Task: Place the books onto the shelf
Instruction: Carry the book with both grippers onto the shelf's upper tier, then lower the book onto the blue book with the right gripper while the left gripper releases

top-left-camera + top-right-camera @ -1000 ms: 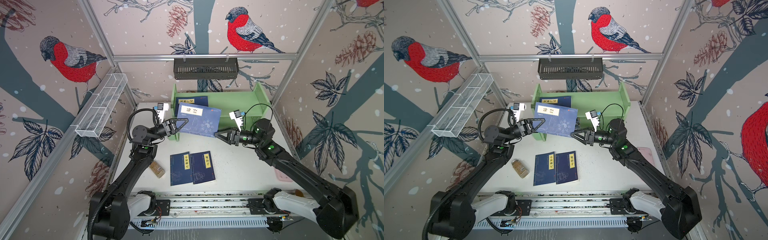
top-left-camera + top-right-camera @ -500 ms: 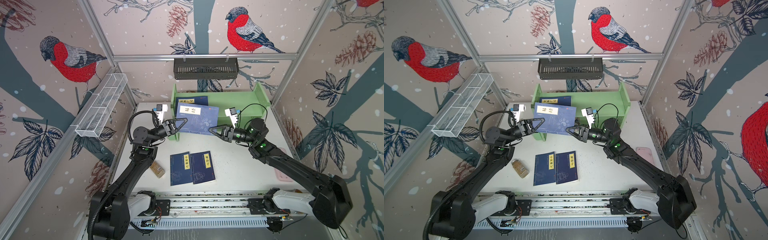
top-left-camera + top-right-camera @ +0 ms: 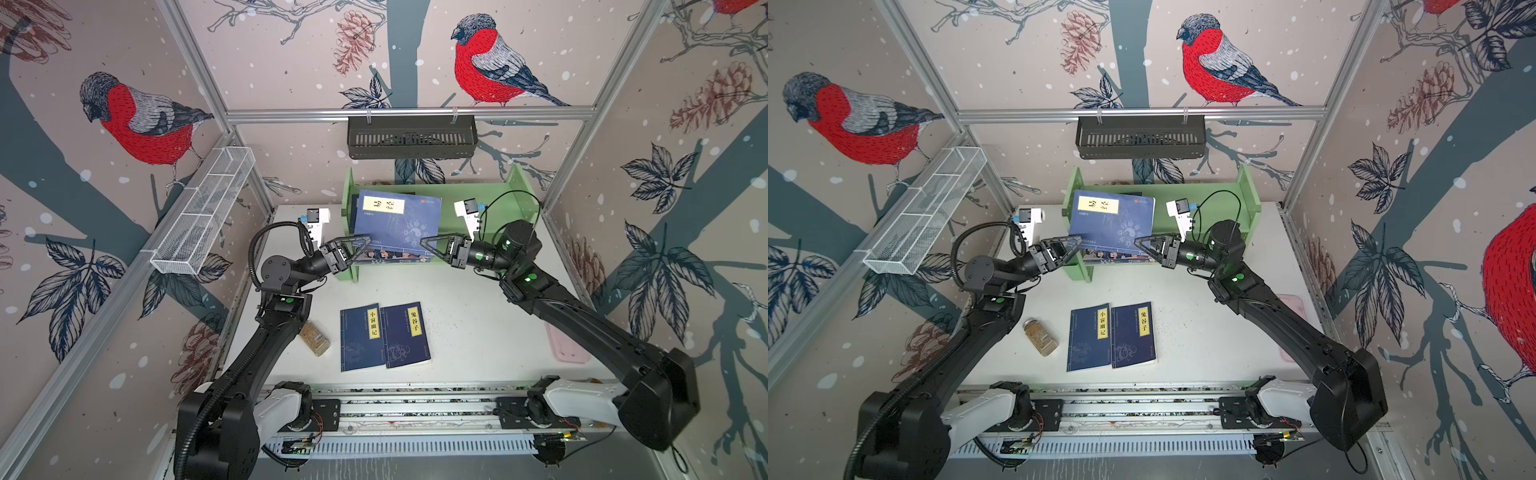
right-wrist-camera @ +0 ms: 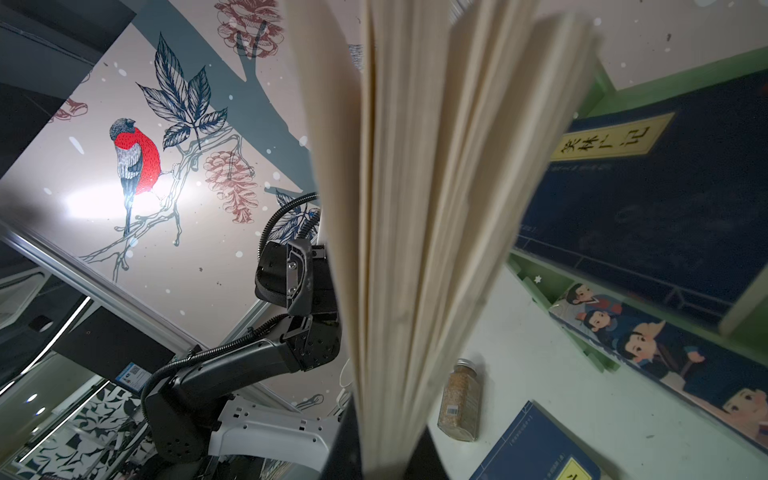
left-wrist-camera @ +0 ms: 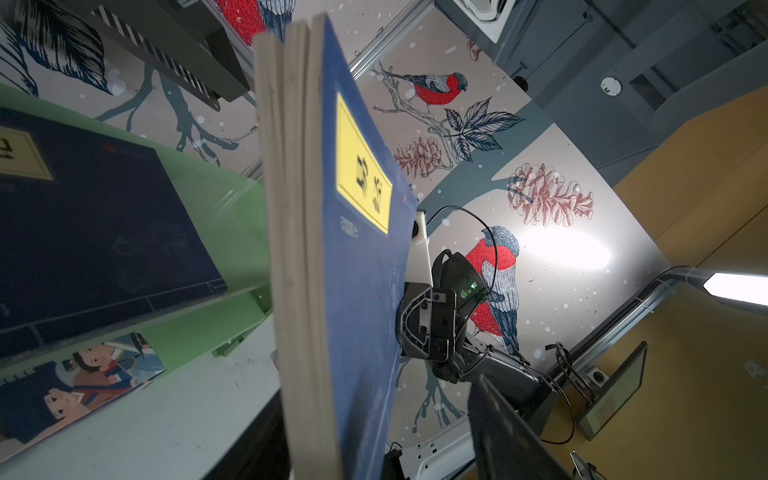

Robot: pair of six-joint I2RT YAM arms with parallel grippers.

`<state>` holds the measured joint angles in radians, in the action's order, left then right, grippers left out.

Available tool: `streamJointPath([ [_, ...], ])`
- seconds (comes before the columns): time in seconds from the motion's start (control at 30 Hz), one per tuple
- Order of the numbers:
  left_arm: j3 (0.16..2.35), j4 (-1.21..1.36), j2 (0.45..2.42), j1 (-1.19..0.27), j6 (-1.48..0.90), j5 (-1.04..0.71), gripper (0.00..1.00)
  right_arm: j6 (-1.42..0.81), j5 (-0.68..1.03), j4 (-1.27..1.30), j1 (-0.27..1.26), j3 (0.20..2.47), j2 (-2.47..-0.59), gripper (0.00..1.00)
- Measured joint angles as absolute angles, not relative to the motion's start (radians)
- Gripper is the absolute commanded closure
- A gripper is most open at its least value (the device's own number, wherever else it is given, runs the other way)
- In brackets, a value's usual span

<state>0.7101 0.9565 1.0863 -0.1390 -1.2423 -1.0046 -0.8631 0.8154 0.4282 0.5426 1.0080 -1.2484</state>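
Two books (image 3: 360, 337) before the shelf (image 3: 517, 178)

We count four navy books (image 3: 397, 220), one cartoon-cover book (image 4: 673, 353), one green shelf (image 3: 519, 187), one spice jar (image 3: 315, 338), one black basket (image 3: 411, 137), one white wire basket (image 3: 203, 212), one pink slab (image 3: 567, 347).

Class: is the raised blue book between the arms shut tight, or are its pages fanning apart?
Fanning apart: on the blue book, the right wrist view shows page edges splayed into separate bunches.
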Motion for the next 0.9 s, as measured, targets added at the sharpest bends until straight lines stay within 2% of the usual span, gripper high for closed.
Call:
streamJointPath([
  [0.03,0.724,0.933,1.080,-0.131,-1.221,-1.011,0.17,-0.862,0.815,0.414,0.532,1.015,-1.246,1.00],
  [0.1,0.755,0.874,1.071,-0.115,-1.179,-1.015,0.15,-0.850,0.818,0.374,0.512,1.037,-1.245,1.00],
  [0.43,0.993,0.473,1.070,-0.052,-0.877,-0.998,0.16,-0.744,0.900,0.101,0.443,1.254,-1.392,1.00],
  [0.57,1.048,0.336,1.069,-0.038,-0.769,-0.965,0.16,-0.733,0.940,0.065,0.426,1.308,-1.453,1.00],
  [0.9,1.037,0.254,1.056,-0.031,-0.717,-0.944,0.16,-0.764,0.985,0.047,0.411,1.401,-1.577,0.99],
])
